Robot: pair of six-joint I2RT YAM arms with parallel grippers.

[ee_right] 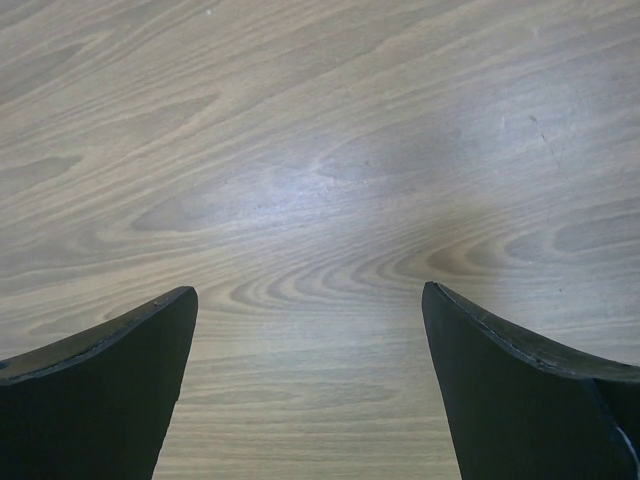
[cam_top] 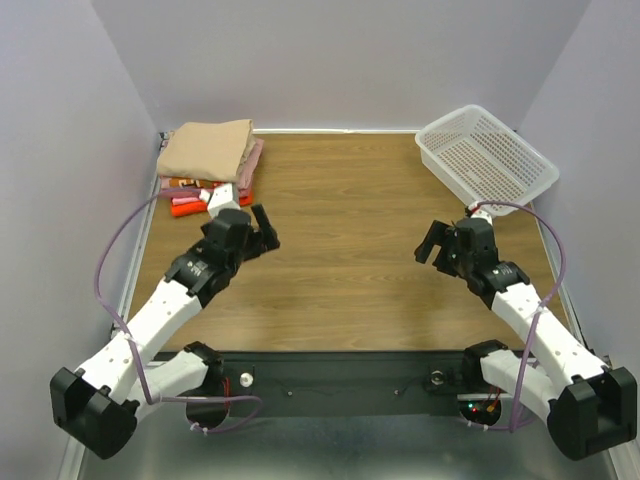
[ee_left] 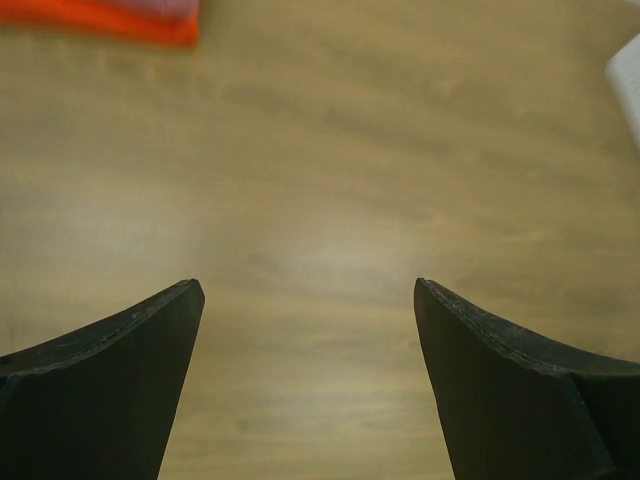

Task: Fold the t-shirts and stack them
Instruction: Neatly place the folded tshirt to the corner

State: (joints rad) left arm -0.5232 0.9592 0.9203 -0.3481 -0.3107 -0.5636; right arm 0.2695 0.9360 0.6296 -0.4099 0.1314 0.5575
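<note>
From above, the folded t-shirts sit stacked at the far-left corner of the table, tan tee on top; left gripper and right gripper hover empty; left wrist: fingers spread wide, red-orange tee at the top edge; right wrist: fingers wide apart over wood

Item one: table, wood-grain laminate top in a light brown, pale trim along its far edge. Item two: basket, white perforated plastic, rectangular, nothing visible inside; it sat tilted at the far right corner of the table, close to the right wall. Item three: walls, plain pale lavender-grey, enclosing the table at left, back and right.
</note>
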